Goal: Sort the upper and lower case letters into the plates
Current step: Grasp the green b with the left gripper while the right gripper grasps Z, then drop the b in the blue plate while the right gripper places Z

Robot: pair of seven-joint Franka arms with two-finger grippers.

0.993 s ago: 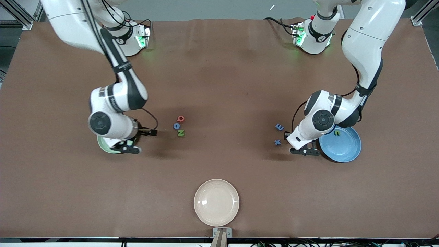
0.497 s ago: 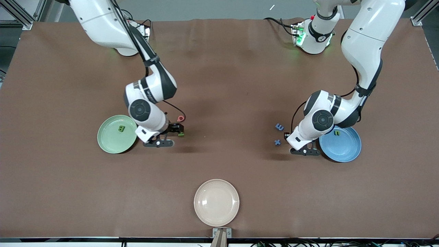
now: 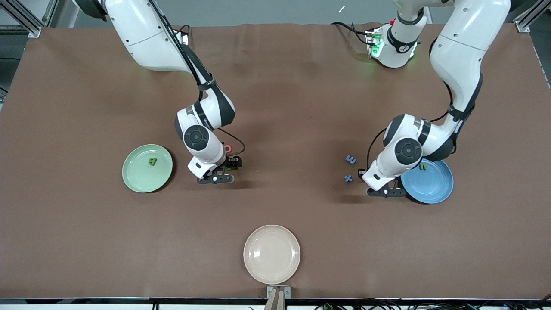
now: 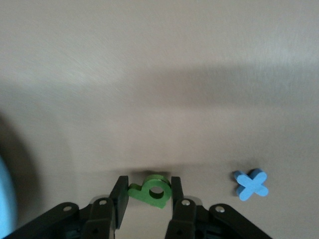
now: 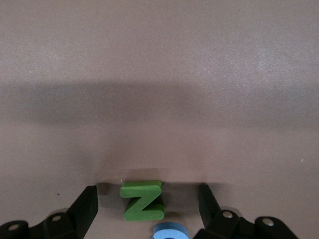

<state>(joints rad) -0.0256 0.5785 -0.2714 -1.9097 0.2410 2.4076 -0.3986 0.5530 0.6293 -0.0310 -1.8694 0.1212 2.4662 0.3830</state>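
One spare plate: cream plate point(image 3: 271, 254), nearest the camera, is left unused.
Blue plate: blue plate point(image 3: 431, 189) lies at the left arm's end; one green letter point(image 3: 423, 165) is already in it.
Left jaws: just beside the blue plate, they have been closed within the last second on a green small letter point(image 4: 152, 190), which is gripped low at the counter point(image 3: 301, 107).
Left to sort there: x point(image 3: 348, 178) and a second blue letter point(image 3: 351, 159).
Green plate: green plate point(image 3: 134, 183) is uncovered again, with B point(image 3: 152, 162) left in it.
Right jaws: they have been carried from that plate to the capitals and are held wide open astride N point(image 5: 143, 200), touching nothing.
Capitals waiting: G point(image 5: 169, 232) and Q point(image 3: 227, 149).
Meaning: one small letter is judged ready for lifting, and N is judged the next capital to be taken.
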